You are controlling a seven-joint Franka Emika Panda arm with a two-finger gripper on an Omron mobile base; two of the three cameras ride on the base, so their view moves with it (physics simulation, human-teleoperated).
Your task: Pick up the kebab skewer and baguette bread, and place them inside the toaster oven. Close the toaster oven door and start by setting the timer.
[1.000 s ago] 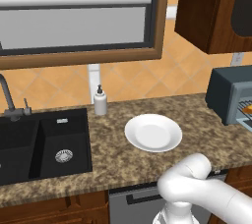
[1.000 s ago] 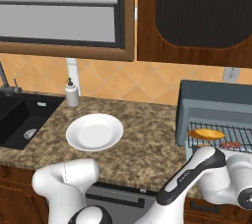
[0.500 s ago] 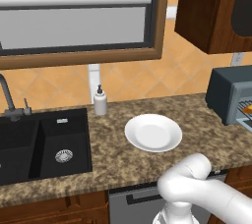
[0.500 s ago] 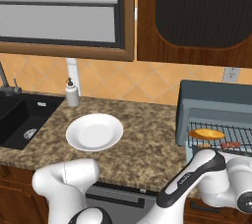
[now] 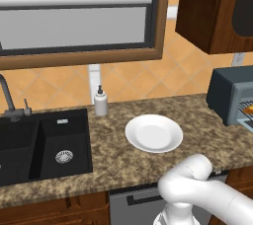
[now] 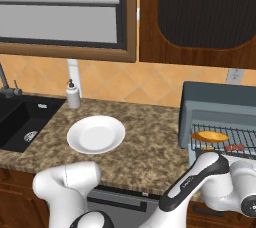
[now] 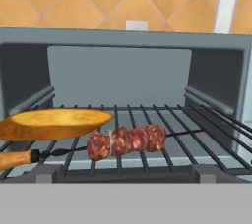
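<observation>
No readable writing is showing anywhere. Straight ahead of the open, empty hand, the toaster oven [image 7: 123,46] is standing with its front open. On its wire rack [image 7: 162,120], the smooth golden baguette bread [image 7: 51,123] is lying at left, the lumpy reddish kebab skewer [image 7: 125,142] just beside it; bare rack is stretching rightward.
</observation>
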